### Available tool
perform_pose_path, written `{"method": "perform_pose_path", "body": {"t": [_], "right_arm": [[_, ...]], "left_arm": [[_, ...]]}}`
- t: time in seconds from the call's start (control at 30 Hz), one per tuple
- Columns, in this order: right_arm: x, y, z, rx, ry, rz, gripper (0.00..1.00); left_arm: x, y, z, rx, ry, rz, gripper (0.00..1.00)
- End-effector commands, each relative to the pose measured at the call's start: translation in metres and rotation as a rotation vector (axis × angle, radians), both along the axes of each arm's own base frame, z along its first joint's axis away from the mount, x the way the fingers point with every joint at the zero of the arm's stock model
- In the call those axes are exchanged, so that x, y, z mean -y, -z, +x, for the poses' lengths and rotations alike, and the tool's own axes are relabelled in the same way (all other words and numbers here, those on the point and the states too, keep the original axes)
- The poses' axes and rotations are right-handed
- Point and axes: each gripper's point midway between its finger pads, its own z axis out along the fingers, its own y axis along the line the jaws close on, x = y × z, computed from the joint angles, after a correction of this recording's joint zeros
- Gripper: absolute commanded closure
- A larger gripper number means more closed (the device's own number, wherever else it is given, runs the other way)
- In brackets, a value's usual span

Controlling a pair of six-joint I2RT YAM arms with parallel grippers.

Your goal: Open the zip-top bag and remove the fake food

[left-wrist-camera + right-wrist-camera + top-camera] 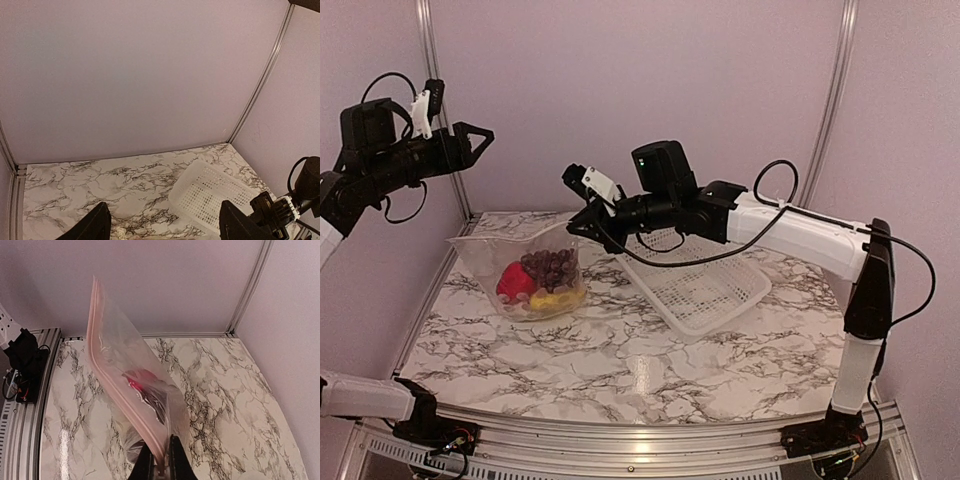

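The clear zip-top bag (510, 262) hangs upright over the left of the table, its bottom resting on the marble. Inside lie the fake food: a red piece (513, 281), a dark purple grape bunch (550, 266) and a yellow piece (553, 298). My right gripper (583, 221) is shut on the bag's right top corner, pinching the pink zip strip (120, 395); its fingers (176, 460) close on the strip in the right wrist view. My left gripper (480, 138) is open and empty, raised high at the left, away from the bag; its fingertips (97, 222) show over the table.
A white lattice basket (705, 285) lies tilted on the table's right half, under my right arm; it also shows in the left wrist view (210, 195). Pink walls with metal corner posts (835, 95) enclose the back and sides.
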Motion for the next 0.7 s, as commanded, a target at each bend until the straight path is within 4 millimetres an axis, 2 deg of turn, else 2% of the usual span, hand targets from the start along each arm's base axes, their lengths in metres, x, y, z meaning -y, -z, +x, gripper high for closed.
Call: {"method": "perform_pose_path", "body": {"t": [0.0,0.17,0.4,0.57,0.67], "right_arm": [[0.002,-0.039,-0.012,-0.053,-0.077,0.069,1.00],[0.003,-0.030,-0.016,-0.136,-0.087,0.030,1.00],[0.011,-0.021,-0.020,-0.204,-0.071,0.003,1.00],[0.016,-0.020,-0.024,-0.247,-0.085,0.004,1.00],[0.019,-0.021,-0.024,-0.269,-0.083,0.007,1.00]], "left_arm": [[0.031,0.010,-0.032,0.131,0.218,0.274,0.25],[0.061,0.037,-0.056,0.087,0.373,0.355,0.28],[0.095,0.069,-0.085,0.041,0.542,0.493,0.26],[0.116,0.084,-0.094,0.061,0.643,0.591,0.24],[0.127,0.096,-0.095,0.049,0.684,0.626,0.26]]}}
